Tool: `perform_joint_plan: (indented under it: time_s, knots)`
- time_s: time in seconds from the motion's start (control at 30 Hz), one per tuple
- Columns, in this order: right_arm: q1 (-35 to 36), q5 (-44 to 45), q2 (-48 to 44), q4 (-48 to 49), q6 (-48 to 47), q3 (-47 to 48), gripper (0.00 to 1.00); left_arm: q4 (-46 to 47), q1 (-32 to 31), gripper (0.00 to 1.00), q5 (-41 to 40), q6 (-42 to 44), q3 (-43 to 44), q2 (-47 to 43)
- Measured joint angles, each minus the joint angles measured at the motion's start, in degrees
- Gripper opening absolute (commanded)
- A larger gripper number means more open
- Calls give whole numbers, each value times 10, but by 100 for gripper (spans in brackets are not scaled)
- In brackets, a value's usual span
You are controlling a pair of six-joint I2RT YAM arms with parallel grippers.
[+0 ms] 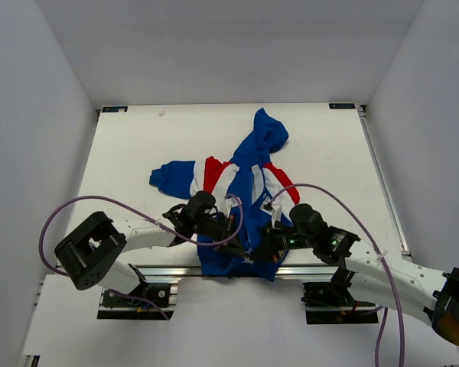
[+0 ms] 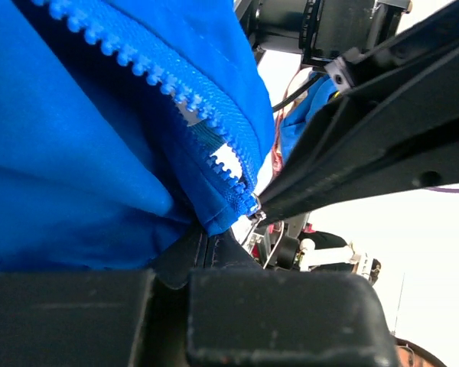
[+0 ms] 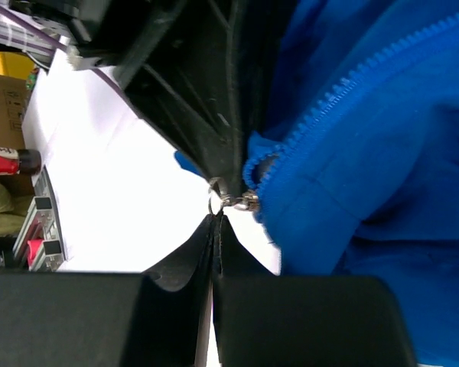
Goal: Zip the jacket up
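The royal-blue jacket [image 1: 245, 183] lies on the table, hood at the far end, red and white bands across chest and sleeves, hem held up at the near side. My left gripper [image 1: 236, 229] is shut on the blue hem fabric [image 2: 214, 218] just below the zipper's lower end; open zipper teeth [image 2: 176, 88] run up from there. My right gripper [image 1: 254, 252] is shut, its tips [image 3: 216, 223] pinching the metal zipper pull [image 3: 231, 201] at the bottom of the zipper [image 3: 344, 92]. The two grippers nearly touch; the right fingers [image 2: 367, 145] cross the left wrist view.
The white table [image 1: 138, 145] is walled in by white panels on three sides. An aluminium rail [image 1: 176, 269] runs along the near side under the hem. Purple cables [image 1: 84, 206] loop off both arms. The left sleeve [image 1: 172, 176] is spread to the left.
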Motion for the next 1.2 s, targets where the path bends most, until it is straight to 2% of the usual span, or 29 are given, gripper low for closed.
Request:
perform_joint_plan:
  time_s: [0.47,0.77,0.87,1.2]
  knots:
    - [0,39,11,-2,3,38,0,-14,0,0,-7,10,0,-3]
    - [0,69,21,-74,-61,64,42,-13,0,0,-7,10,0,-3]
    - [0,73,21,-80,-71,64,48,-9,0,0,-7,10,0,-3]
    - [0,82,21,-94,-79,64,50,23,0,0,5,-4,-1,-3]
